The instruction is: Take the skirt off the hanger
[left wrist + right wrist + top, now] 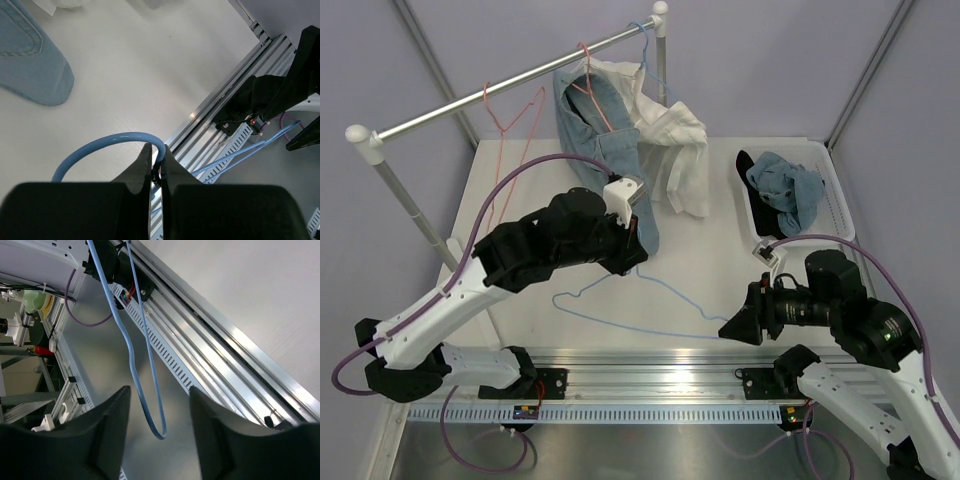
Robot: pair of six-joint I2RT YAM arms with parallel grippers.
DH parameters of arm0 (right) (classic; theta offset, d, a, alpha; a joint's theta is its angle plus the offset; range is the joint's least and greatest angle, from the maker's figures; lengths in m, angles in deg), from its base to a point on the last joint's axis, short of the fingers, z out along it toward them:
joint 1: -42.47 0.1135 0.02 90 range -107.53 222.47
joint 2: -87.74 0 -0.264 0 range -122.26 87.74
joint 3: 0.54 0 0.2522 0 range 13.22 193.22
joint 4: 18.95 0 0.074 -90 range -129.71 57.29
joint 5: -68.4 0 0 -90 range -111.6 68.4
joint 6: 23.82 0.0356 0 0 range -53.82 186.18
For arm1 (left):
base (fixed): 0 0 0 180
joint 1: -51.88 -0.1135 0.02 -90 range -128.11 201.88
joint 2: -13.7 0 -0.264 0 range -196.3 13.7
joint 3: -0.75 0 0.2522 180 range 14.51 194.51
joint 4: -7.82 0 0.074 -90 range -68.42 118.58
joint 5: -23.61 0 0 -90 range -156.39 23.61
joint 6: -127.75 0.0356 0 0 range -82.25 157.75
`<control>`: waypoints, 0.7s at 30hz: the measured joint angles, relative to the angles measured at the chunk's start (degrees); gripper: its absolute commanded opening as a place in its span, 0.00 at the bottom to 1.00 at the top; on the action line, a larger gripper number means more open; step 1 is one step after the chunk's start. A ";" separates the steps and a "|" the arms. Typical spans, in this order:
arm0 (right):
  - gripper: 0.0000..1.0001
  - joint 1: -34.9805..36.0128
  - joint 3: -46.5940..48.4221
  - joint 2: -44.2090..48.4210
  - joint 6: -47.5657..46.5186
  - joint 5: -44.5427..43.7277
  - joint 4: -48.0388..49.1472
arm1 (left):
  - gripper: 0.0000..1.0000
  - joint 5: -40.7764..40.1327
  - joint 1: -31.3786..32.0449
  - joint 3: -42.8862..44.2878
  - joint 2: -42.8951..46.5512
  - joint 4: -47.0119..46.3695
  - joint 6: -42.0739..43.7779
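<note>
The white table [720,265] has open room across its middle and right front. The clothes rail [450,108] crosses the back-left corner, and jeans [605,150] and a white shirt [680,150] hang off it down onto the table. A white basket [835,205] sits hard against the right-back edge.

The skirt [758,208] is in that basket, just a crumpled black lump with a bit of denim piled on top, well apart from the hanger [505,128]. That pink wire hangs bare on the rail, left of the jeans.

A light-blue hanger [107,141] is held up well above the table near the front edge. The left fingers [150,165] are pinched onto its hook. The right fingers [117,415] are spread apart, and the wire's corner shows in the gap between them, ungripped.
</note>
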 measured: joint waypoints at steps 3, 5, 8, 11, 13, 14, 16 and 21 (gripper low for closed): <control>0.00 0.00 -0.46 0.07 -0.81 0.20 -0.76 | 0.00 -0.09 -0.15 1.53 -0.83 0.61 0.11; 0.00 0.09 -0.46 0.17 -1.57 1.70 -0.24 | 0.00 -0.28 -0.31 2.27 -1.38 0.87 0.09; 0.00 0.39 -0.46 0.79 -2.56 3.80 0.85 | 0.00 -0.24 -0.70 3.30 -2.45 1.60 0.09; 0.00 0.39 -0.46 1.55 -3.02 5.01 1.14 | 0.42 -0.17 -0.83 4.94 -3.69 2.34 0.09; 0.00 0.37 -0.44 2.40 -2.82 5.07 1.09 | 0.97 -0.35 -0.90 5.79 -4.11 2.80 0.61; 0.00 0.37 -0.44 2.73 -2.82 5.07 0.81 | 0.99 -0.48 -0.92 6.03 -4.15 2.91 0.74; 0.00 0.37 -0.33 2.89 -2.62 5.03 0.74 | 0.99 -1.01 -0.96 6.19 -4.09 2.93 0.13; 0.00 0.37 0.63 2.19 -2.64 4.92 0.33 | 0.99 -3.54 -0.98 5.66 -1.84 2.64 -0.61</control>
